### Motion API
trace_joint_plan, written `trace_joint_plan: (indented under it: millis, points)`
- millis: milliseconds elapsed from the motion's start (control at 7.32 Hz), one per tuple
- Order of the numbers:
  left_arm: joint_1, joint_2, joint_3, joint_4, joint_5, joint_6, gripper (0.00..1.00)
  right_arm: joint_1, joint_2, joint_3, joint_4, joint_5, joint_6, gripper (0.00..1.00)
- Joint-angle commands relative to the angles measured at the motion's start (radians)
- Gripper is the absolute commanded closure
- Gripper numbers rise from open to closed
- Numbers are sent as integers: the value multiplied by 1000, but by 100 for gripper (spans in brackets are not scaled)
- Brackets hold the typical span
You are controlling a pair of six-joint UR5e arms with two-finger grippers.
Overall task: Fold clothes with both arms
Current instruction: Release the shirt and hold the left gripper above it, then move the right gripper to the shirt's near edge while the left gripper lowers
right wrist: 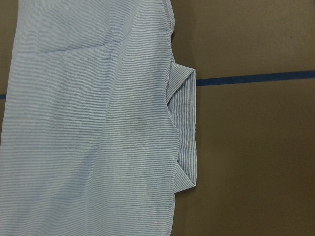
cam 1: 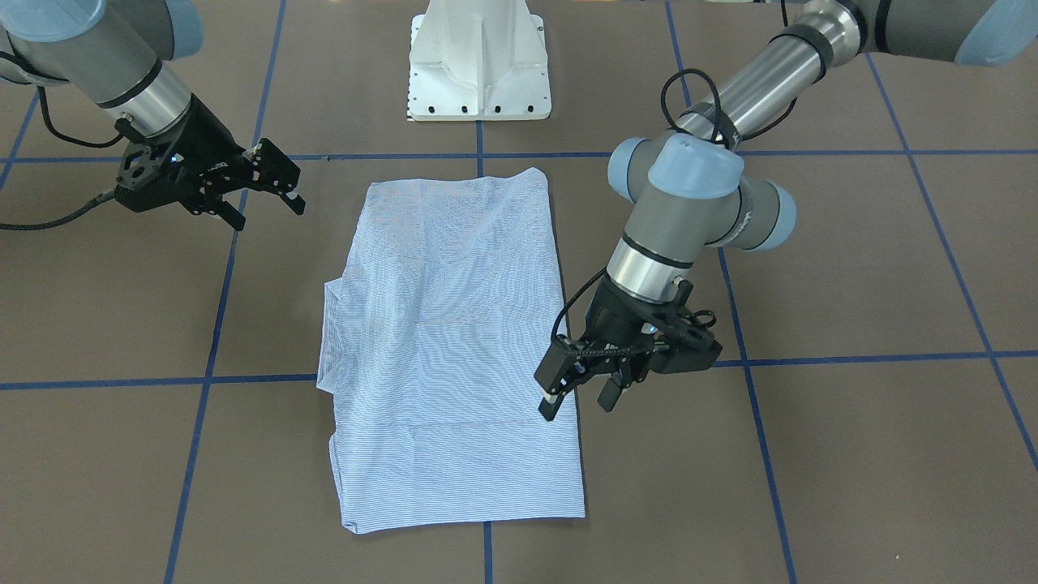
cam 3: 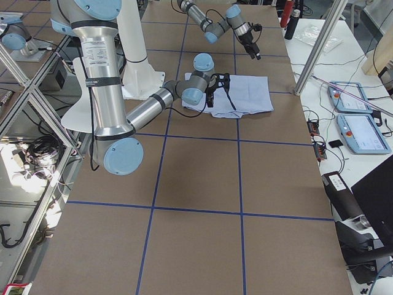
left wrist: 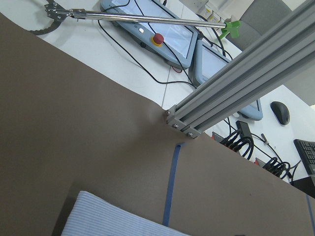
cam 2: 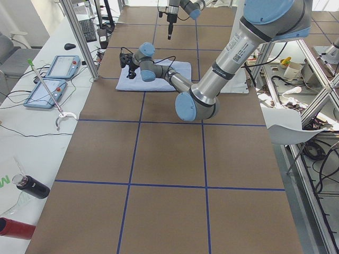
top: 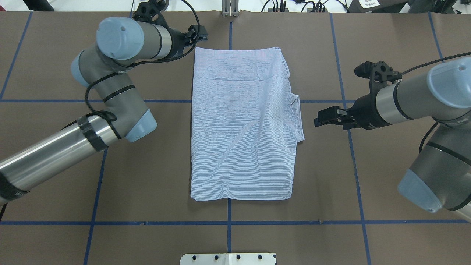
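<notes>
— Where's the shirt?
— Flat on the middle of the brown worktop, folded to a long rectangle, with the collar poking out of its right edge.
— And the right pincer?
— Beside that collar, clear of the cloth — fingers apart, nothing in them.
— The left pincer?
— Farther off, at the shirt's far left corner, fingers apart and empty too. Neither tip touches the cloth.
— Beyond it?
— An aluminium post at the worktop's far edge.

Grey-silver arms, pale-blue caps, black cables
</notes>
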Motion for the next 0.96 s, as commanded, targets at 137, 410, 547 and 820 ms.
trace_joint_plan:
  millis: [137, 410, 547, 820]
  points:
    - [10, 242, -343, 184, -70, 7, 0, -143, 116, 0, -212, -160, 2, 0]
    - [18, 280, -363, 184, -73, 6, 0, -287, 154, 0, -287, -347, 16, 2]
    - [19, 280, -357, 184, -79, 6, 0, -350, 151, -7, -287, -410, 16, 2]
    - [21, 281, -354, 184, -81, 6, 0, -376, 172, -70, -278, -413, 14, 8]
